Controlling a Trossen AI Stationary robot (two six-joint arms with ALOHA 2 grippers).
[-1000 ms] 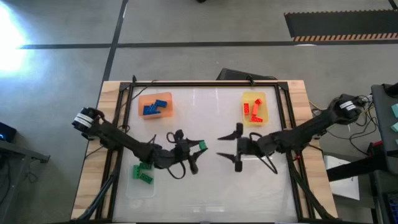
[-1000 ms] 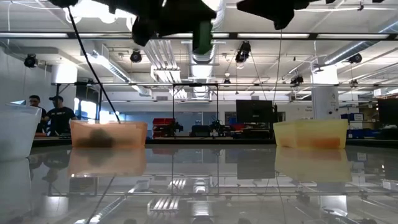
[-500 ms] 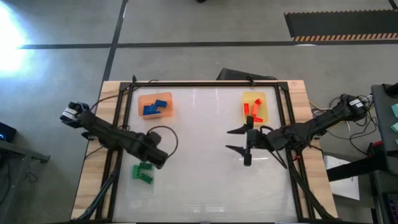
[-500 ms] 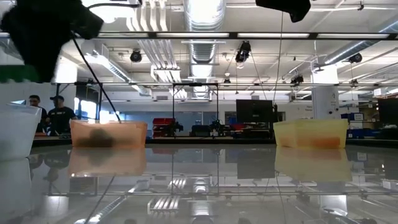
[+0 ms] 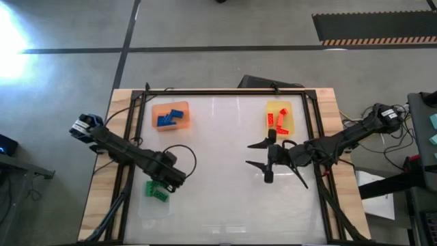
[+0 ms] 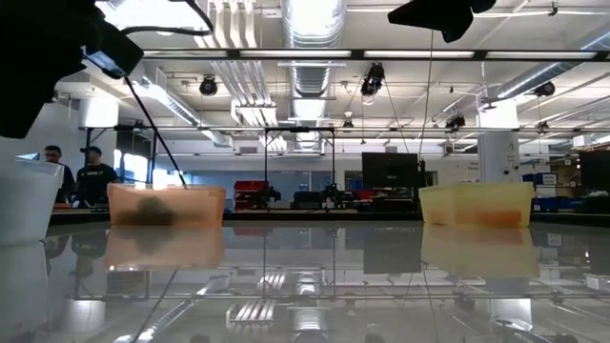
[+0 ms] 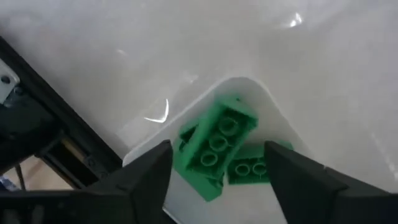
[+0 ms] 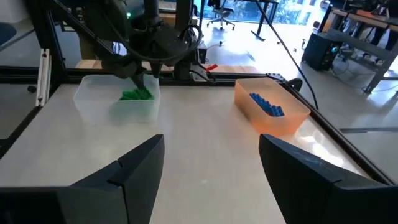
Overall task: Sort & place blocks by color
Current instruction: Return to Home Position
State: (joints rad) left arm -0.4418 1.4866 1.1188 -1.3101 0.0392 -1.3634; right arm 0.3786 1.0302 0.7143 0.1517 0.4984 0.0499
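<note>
Left gripper (image 7: 217,154), released and empty, hangs over the green studded plastic bricks (image 5: 156,190) in the clear plastic tray (image 5: 154,207) at eight o'clock on the white table (image 5: 218,198). Right gripper (image 5: 248,154), likewise spread empty, hovers near centre.

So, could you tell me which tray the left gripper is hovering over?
The clear tray with green blocks; the open left gripper hangs above it, away from the orange tray and the yellow tray.

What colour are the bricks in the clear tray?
The bricks are green; the left wrist view shows them best.
</note>
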